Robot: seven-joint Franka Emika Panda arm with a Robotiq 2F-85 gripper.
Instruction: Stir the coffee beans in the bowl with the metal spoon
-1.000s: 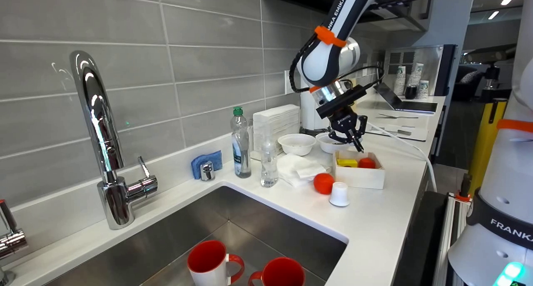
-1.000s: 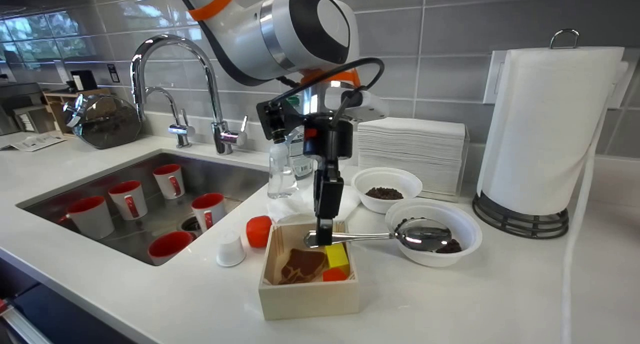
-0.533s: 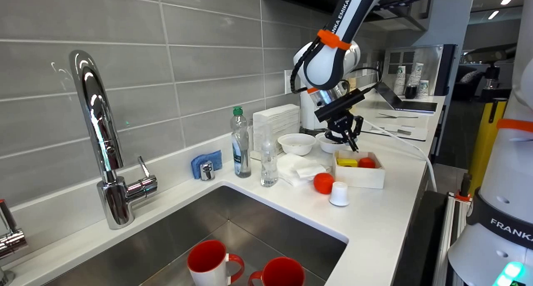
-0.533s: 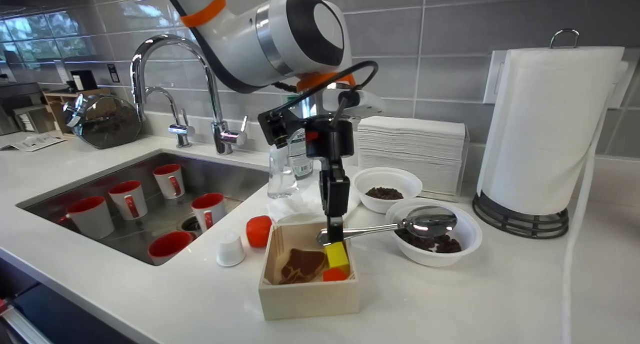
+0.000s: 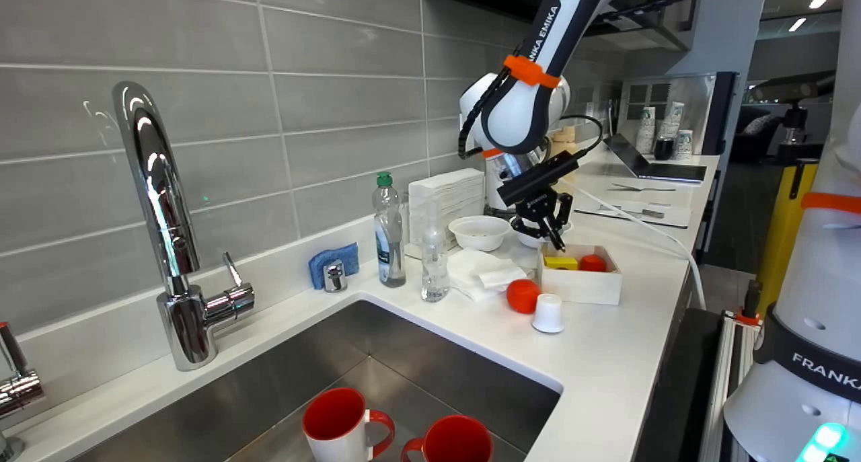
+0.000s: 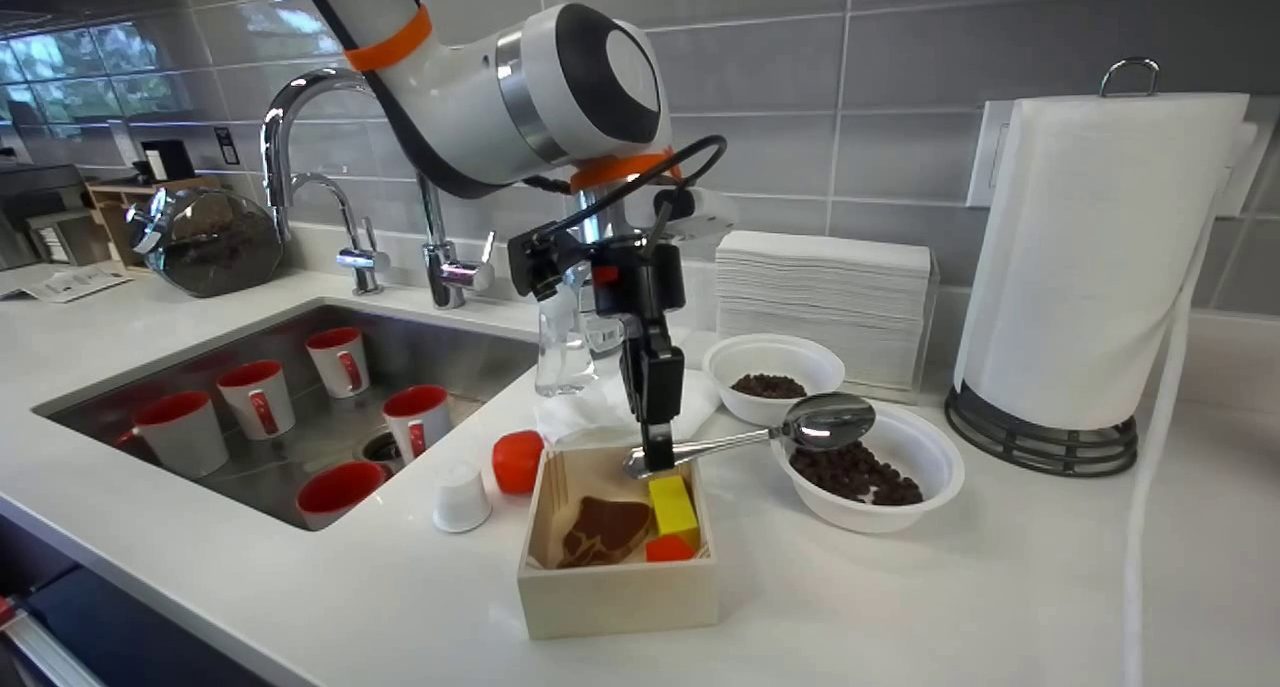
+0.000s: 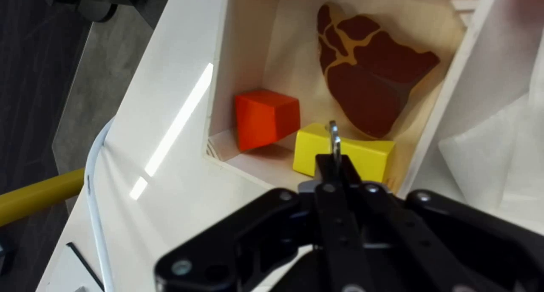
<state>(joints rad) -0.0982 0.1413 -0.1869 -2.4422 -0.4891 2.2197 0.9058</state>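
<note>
While it hangs over the edge of the wooden box (image 6: 620, 607), gripper (image 6: 657, 452): two fingers drawn tight together on the metal spoon (image 6: 800, 427), near the handle's end; a short length of handle shows past the fingertips in the wrist view.
Metal spoon: polished, handle end above the box, head reaching out from it; in an exterior view the head overlaps the rim of the white bowl (image 6: 930, 457); whether it touches bowl or coffee beans (image 6: 850, 472), cannot tell.
White bowl: shallow, round, beside the box on the side away from the sink (image 5: 464, 381), apart from it.
Coffee beans: dark, lying in this bowl, mostly toward the box.
Rear bowl (image 6: 775, 353): white, round, dark beans (image 6: 768, 386) inside; set back from the box toward the tiled wall (image 6: 910, 67).
Box contents: brown steak-shaped piece (image 7: 365, 88), red-orange block (image 7: 265, 117), yellow block (image 6: 674, 509); the yellow block lies below the fingertips.
Red rounded piece (image 6: 517, 462): just beside the box, sink side.
Small white cup (image 6: 461, 499): narrow end up, near the box, sink side.
Mugs (image 6: 240, 407): white with red insides, in the sink, well apart from the box.
Napkin stack (image 6: 825, 312): behind the box, near the tiled wall.
Paper towel roll (image 6: 1095, 257): upright, well apart from the box.
</note>
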